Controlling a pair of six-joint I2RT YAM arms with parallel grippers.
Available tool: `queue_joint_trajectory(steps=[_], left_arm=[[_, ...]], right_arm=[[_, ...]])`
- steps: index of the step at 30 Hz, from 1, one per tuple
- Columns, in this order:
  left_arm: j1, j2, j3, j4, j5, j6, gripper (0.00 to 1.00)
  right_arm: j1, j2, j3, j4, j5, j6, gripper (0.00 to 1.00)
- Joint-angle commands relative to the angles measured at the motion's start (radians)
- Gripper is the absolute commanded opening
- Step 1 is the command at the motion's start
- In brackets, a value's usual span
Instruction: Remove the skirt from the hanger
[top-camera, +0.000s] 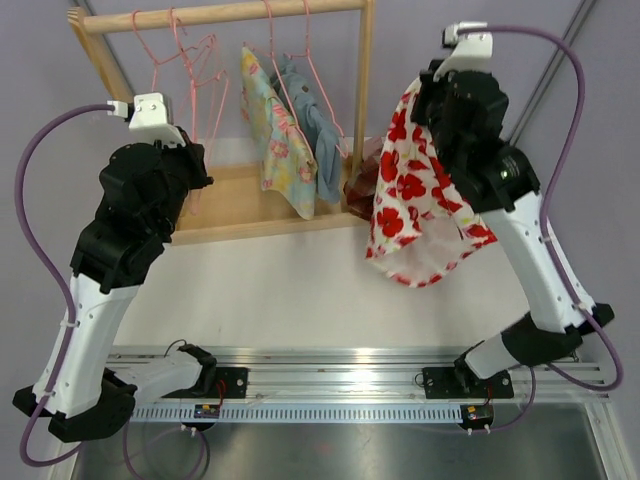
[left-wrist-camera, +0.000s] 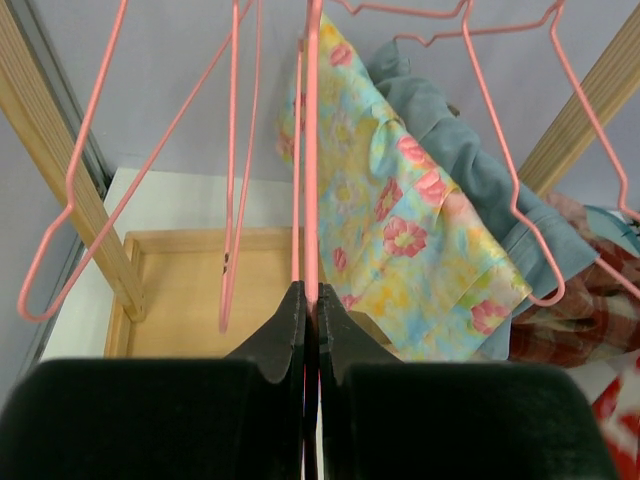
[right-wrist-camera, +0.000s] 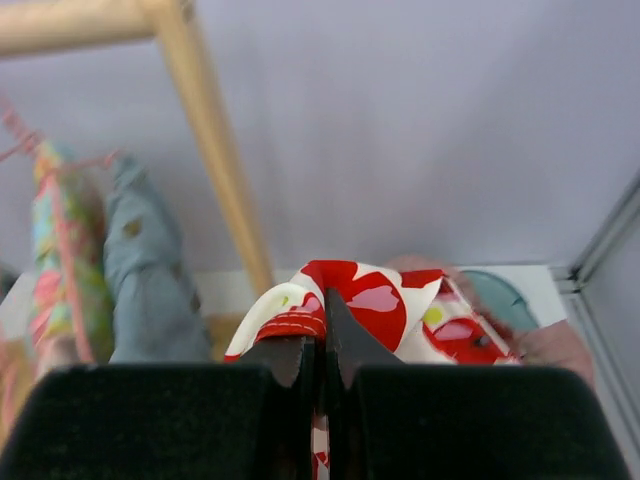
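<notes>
left gripper clenched on pink wire hanger upright between its fingers | right gripper grasping red-flowered skirt; cloth bunched just beyond fingertips

This is a robotics lab bench: the left arm and right arm are bolted to an aluminium rail along the near edge of a white table. Bare grey walls back a small wooden clothes rack at the far side.

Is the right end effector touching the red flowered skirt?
Touching. The right wrist view shows the right end effector clamped shut on the skirt.
</notes>
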Motion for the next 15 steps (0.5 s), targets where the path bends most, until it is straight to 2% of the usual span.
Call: queue_joint_trajectory(steps=[1,2,5,8,12,13,15], left_arm=[[-0.002,-0.046,-0.055,0.080,0.009,-0.032,0.00],[-0.002,-0.050,-0.069,0.083,0.010,-0.043,0.00],[-0.002,-0.054,-0.100,0.088,0.024,-0.052,0.00],[-0.002,-0.044,-0.092,0.078,0.041,-0.049,0.00],[-0.002,-0.026,-0.080,0.083,0.050,-0.047,0.00],[-0.002,-0.020,-0.069,0.088,0.049,-0.044,0.00],[-0.002,0.006,-0.051,0.092,0.047,-0.040,0.00]], right_arm=[[-0.120,0.157,0.324,-0.079,0.004,-0.032,0.00],[-0.180,0.190,0.383,-0.087,-0.016,0.024,0.00],[-0.257,0.317,0.588,-0.095,-0.055,0.054,0.00],[-0.297,0.412,0.636,-0.028,-0.017,0.046,0.00],[-0.378,0.454,0.441,0.145,-0.032,0.136,0.00],[-0.398,0.457,0.311,0.175,-0.041,0.156,0.00],[-0.405,0.466,0.188,0.216,-0.055,0.210,0.00]])
